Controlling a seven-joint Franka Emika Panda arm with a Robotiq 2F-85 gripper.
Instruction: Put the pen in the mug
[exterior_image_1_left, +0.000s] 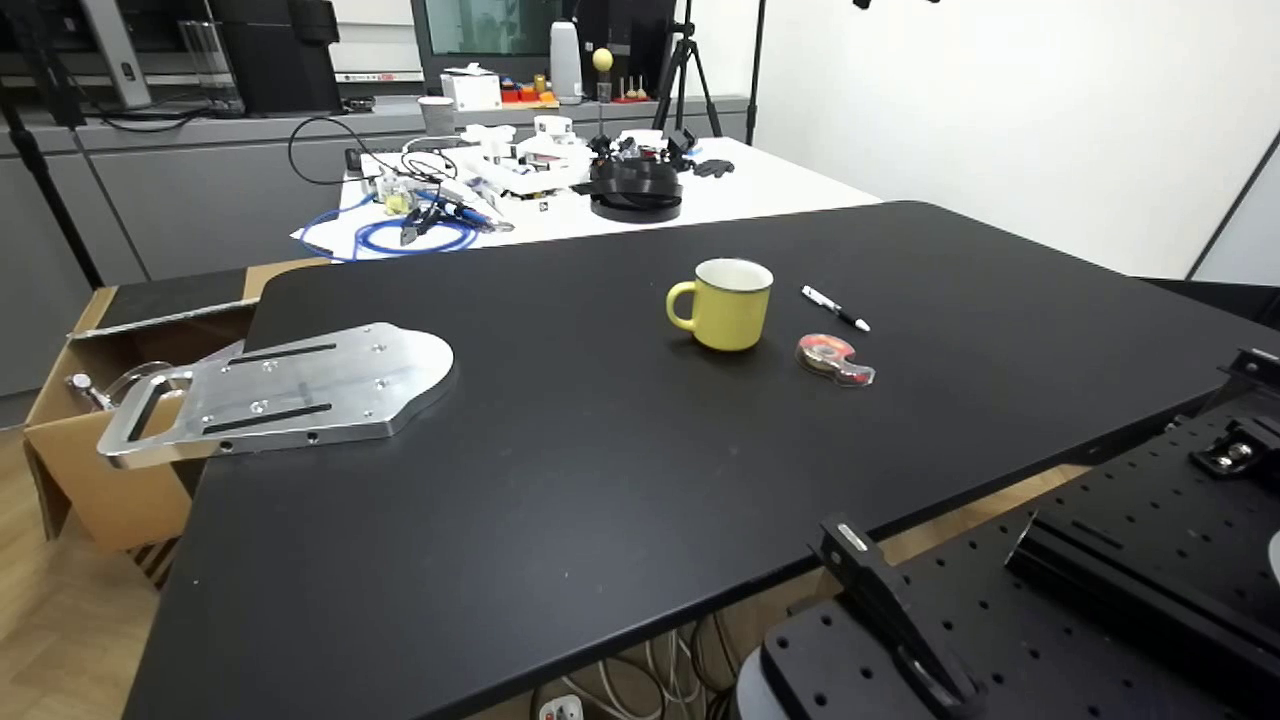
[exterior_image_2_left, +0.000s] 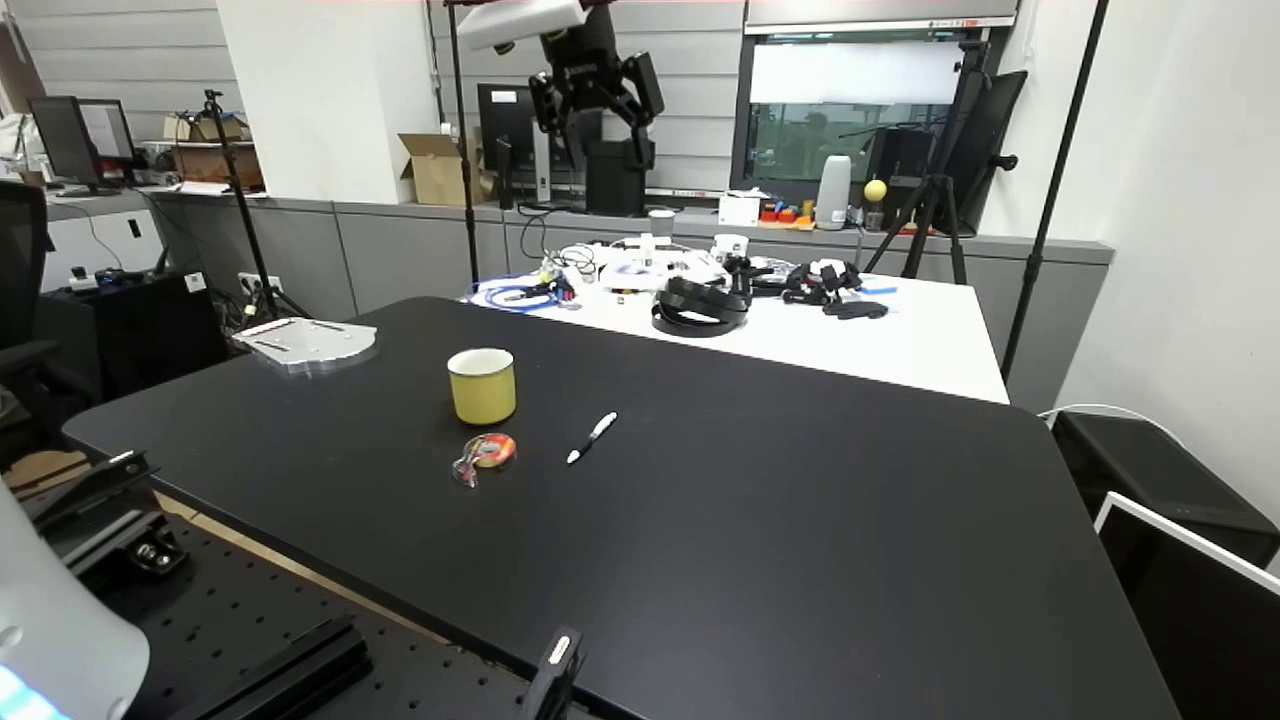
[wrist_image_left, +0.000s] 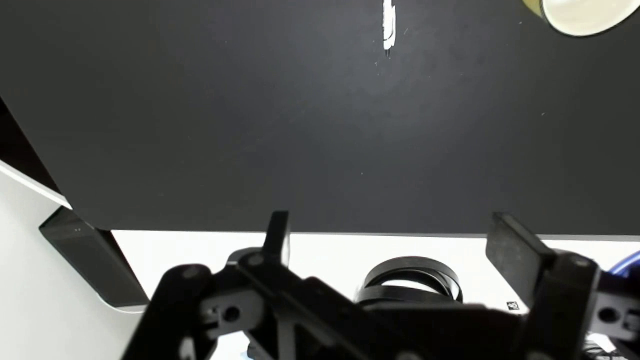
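The pen (exterior_image_1_left: 836, 308) is thin, white with a dark grip part, and lies flat on the black table. It shows in both exterior views (exterior_image_2_left: 592, 438), and its white end shows at the top edge of the wrist view (wrist_image_left: 389, 25). The yellow-green mug (exterior_image_1_left: 731, 312) stands upright near the pen, not touching it; it also shows in an exterior view (exterior_image_2_left: 483, 388) and is cut off at the wrist view's top right (wrist_image_left: 585, 12). My gripper (exterior_image_2_left: 602, 148) hangs high above the table, away from both. Its fingers are wide apart with nothing between them in the wrist view (wrist_image_left: 390, 225).
A clear tape dispenser with a reddish roll (exterior_image_1_left: 833, 358) lies near the mug and pen, also in an exterior view (exterior_image_2_left: 487, 455). A silver metal plate (exterior_image_1_left: 300, 388) overhangs the table's edge. A white table (exterior_image_1_left: 790, 180) with black rings (exterior_image_1_left: 635, 190) and cables stands behind.
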